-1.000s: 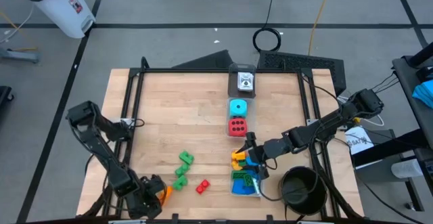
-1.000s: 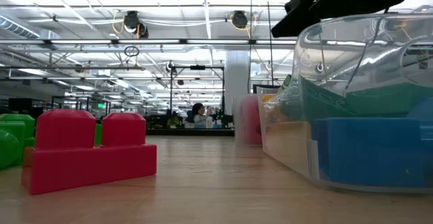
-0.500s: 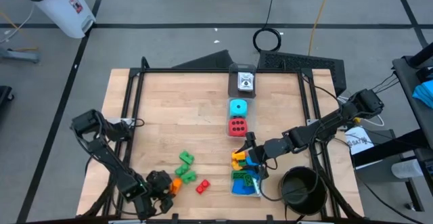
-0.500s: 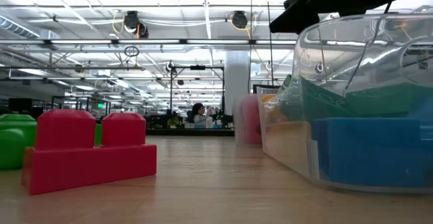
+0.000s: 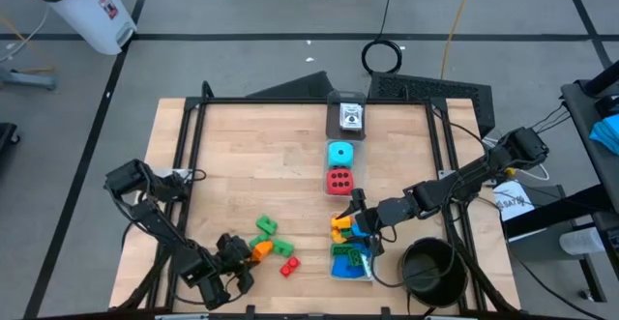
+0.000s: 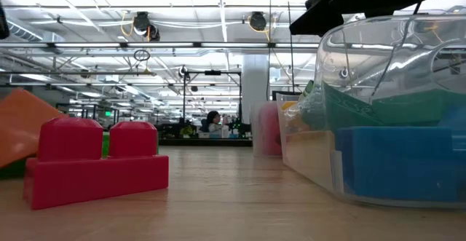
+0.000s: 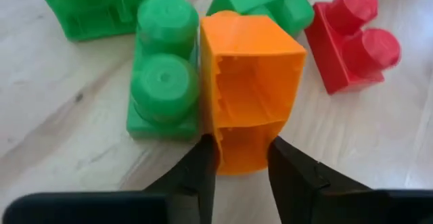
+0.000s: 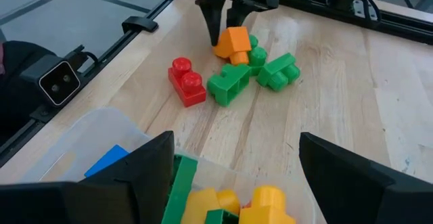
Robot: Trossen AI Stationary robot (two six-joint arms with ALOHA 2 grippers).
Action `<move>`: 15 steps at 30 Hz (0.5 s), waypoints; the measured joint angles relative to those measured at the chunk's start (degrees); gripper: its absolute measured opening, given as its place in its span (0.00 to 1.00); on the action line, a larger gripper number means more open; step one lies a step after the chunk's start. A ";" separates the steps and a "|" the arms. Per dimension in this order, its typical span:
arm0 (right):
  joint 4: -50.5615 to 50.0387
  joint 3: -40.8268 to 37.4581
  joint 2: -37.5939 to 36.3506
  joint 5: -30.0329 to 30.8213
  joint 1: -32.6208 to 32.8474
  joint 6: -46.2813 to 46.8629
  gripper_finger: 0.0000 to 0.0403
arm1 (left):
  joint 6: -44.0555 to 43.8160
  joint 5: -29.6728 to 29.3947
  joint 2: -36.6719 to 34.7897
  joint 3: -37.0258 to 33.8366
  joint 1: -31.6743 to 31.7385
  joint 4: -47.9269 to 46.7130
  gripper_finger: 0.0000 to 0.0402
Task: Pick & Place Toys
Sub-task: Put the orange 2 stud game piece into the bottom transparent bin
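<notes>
My left gripper [image 5: 244, 253] is shut on an orange brick [image 7: 247, 88] at the table's near left. It also shows in the right wrist view [image 8: 227, 22]. The brick stands right beside a green two-stud brick [image 7: 162, 82]. Two more green bricks [image 8: 230, 83] [image 8: 277, 72] and a red brick [image 5: 289, 267] lie on the table close by. My right gripper [image 5: 360, 225] is open and empty over a clear box [image 5: 351, 262] of bricks. A cyan die [image 5: 339, 153] and a red die [image 5: 338, 180] sit in a clear box farther back. My left gripper pinches the orange brick's near end [image 7: 243, 158] between its two fingers [image 7: 203, 173], one on each side wall. The brick's hollow underside faces the wrist camera. The fingers slant down from the table's left. Whether the brick rests on the table, I cannot tell.
A black round bowl [image 5: 428, 267] stands at the near right corner. A clear box with a picture card [image 5: 349, 117] sits at the far middle. A black frame [image 5: 189, 156] runs along the table's edges. Bare wood lies at the far left.
My left gripper has carried the orange brick toward the table's right edge and a little toward the far edge, up against the green bricks. The nearest green brick has slid toward the right.
</notes>
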 joint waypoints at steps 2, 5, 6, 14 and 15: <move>0.00 0.00 0.00 0.00 0.00 0.01 0.70 | 0.00 -0.32 0.00 0.00 0.38 -0.62 0.27; 0.00 0.00 0.00 0.00 0.00 0.09 0.70 | 0.00 -0.49 0.02 0.00 0.74 -1.27 0.25; 0.00 0.00 0.00 0.00 0.00 0.09 0.70 | -0.01 -0.61 0.01 0.00 0.91 -1.32 0.23; 0.61 0.00 0.00 0.02 0.00 0.02 0.70 | 5.18 -0.72 -5.07 -0.37 1.38 -2.21 0.21; 0.81 0.00 0.00 0.02 0.00 0.02 0.70 | 6.41 -1.88 -6.45 -0.36 1.53 -1.98 0.20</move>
